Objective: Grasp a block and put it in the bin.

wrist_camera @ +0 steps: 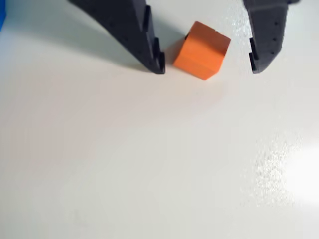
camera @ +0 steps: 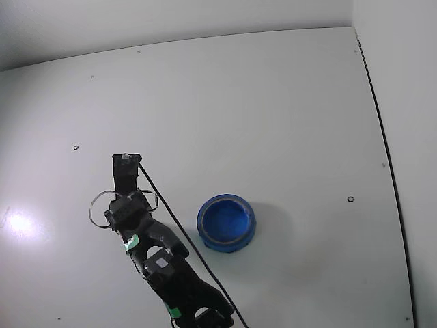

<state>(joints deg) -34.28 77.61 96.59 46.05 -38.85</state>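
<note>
1. White surface point(camera: 273, 102) throughout.
2. Wrist view only: gripper point(wrist_camera: 207, 67) spread wide, astride orange-looking block point(wrist_camera: 202, 50), touching neither side.
3. Fixed view only: blue bin point(camera: 227, 223) right of arm; block hidden.

White counter point(camera: 273, 102), seen from above. Black arm point(camera: 160, 263) comes in from the bottom edge and reaches up-left, with green tape patches on it and a thin black cable along its right side. Gripper end point(camera: 126, 167) points down at the counter; fingers and block hidden. Blue bin point(camera: 208, 236) sits just right of the arm, apart from it.
</note>
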